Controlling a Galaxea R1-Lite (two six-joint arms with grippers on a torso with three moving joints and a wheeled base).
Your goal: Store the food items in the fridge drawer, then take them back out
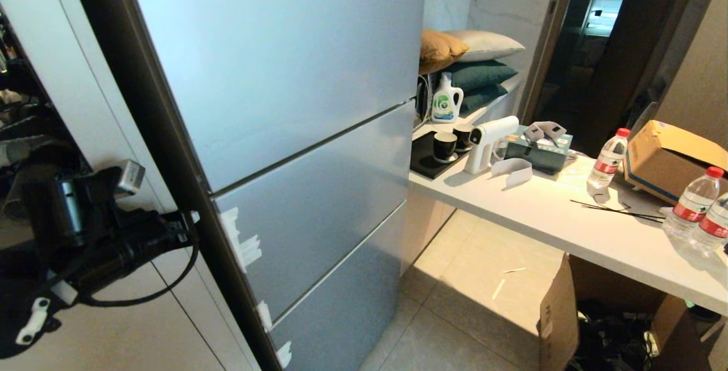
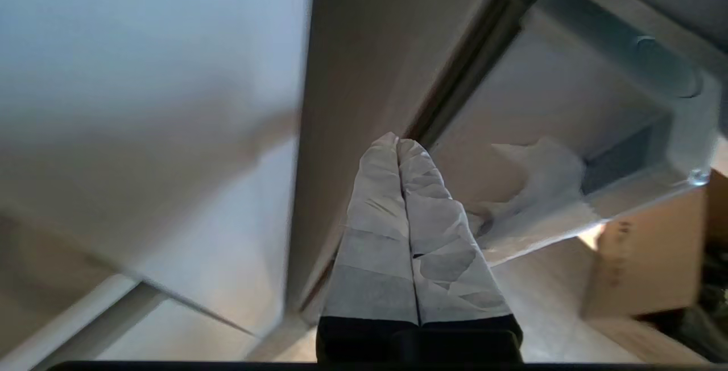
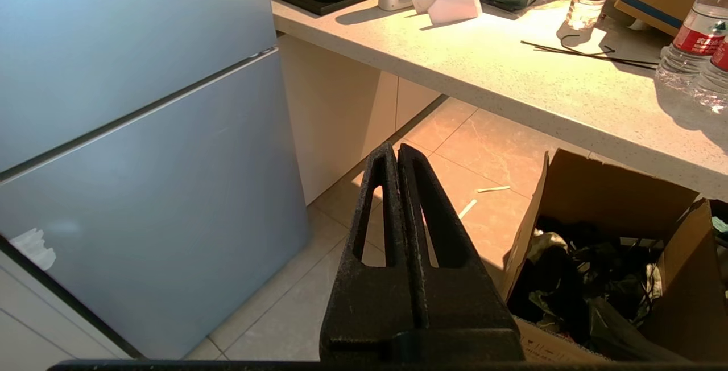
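While the middle fridge drawer sits flush and closed between the taller top door and the lowest front, the left pincer is at the fridge's left side, level with the drawer's top corner. In the left wrist view its two fingers, wrapped in white tape, are pressed together with nothing between them, their tips right at the dark seam along the drawer's edge, just beside a scrap of white tape. More white tape scraps run down the drawer's left edge in the head view.

The right pincer shows only in its own wrist view: its black fingers are clenched together, empty, pointing over the tiled floor between the fridge and an open cardboard box filled with dark clutter.

Neither the roll nor the pepper can be seen in any view. To the right of the fridge a pale tabletop carries a black tray with two dark cups, a white spray gun, a green box, a brown cardboard box and three water bottles with red caps. Behind them are a white detergent jug and stacked cushions.
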